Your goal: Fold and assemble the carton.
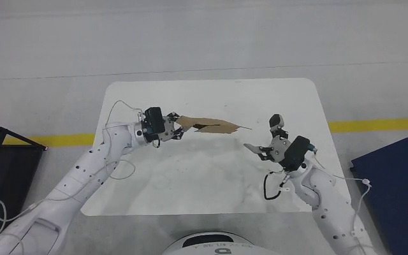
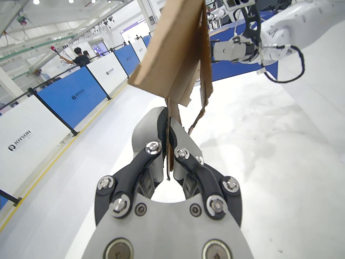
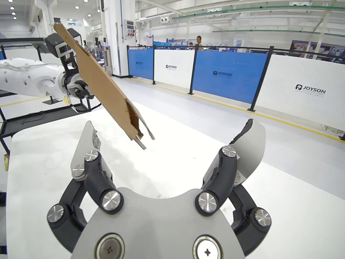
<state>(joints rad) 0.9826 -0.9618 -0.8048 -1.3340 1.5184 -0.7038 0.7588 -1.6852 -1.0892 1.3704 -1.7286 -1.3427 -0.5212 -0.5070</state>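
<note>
Pinching one end of the carton (image 2: 178,41), the left hand (image 2: 167,125) holds it collapsed in the air above the bench (image 1: 191,185). Its free end points toward the right hand (image 3: 169,125), whose fingers stand wide apart just short of it. No box shape has formed, so nearly all the assembly seems left to do.

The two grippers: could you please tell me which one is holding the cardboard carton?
The left gripper: it is shut on one end of the carton, while the right gripper is open, empty and clear of it.
</note>
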